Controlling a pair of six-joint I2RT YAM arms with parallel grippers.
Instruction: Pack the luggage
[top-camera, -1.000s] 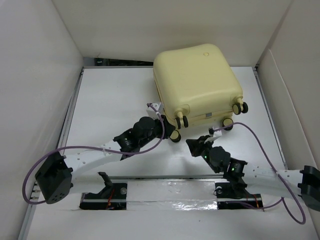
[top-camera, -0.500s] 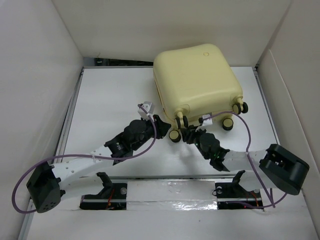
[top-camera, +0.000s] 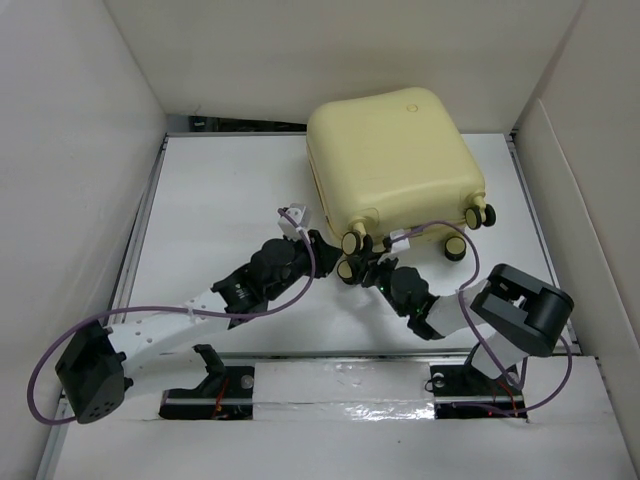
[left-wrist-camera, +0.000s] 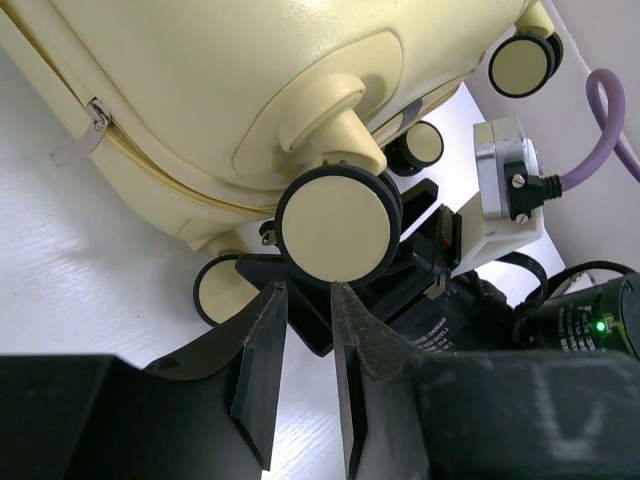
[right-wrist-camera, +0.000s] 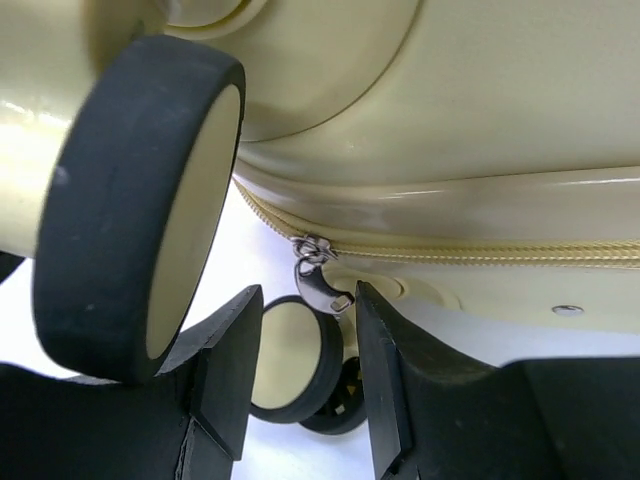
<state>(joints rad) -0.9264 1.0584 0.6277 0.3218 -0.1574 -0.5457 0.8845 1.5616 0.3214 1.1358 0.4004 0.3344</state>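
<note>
The luggage (top-camera: 392, 158) is a pale yellow hard-shell suitcase, zipped closed, lying flat at the back right of the table with its wheels toward me. My left gripper (top-camera: 334, 260) points at its near-left corner. In the left wrist view the jaws (left-wrist-camera: 306, 292) stand a narrow gap apart with nothing between them, just below a cream wheel (left-wrist-camera: 337, 222). My right gripper (top-camera: 368, 266) sits right beside it, under the same edge. Its jaws (right-wrist-camera: 307, 296) are open, and the metal zipper pull (right-wrist-camera: 322, 283) hangs between the fingertips, touching neither.
White walls (top-camera: 80, 150) box in the table on three sides. Both grippers crowd the same corner, almost touching. More wheels (top-camera: 470, 215) stick out along the suitcase's near edge. Purple cables (top-camera: 180, 310) loop off both arms. A second zipper pull (left-wrist-camera: 78, 146) hangs on the suitcase's left side.
The right arm swung left and forward to the suitcase's near-left wheels, and its jaws went from shut to open. The left gripper shifted slightly left.
</note>
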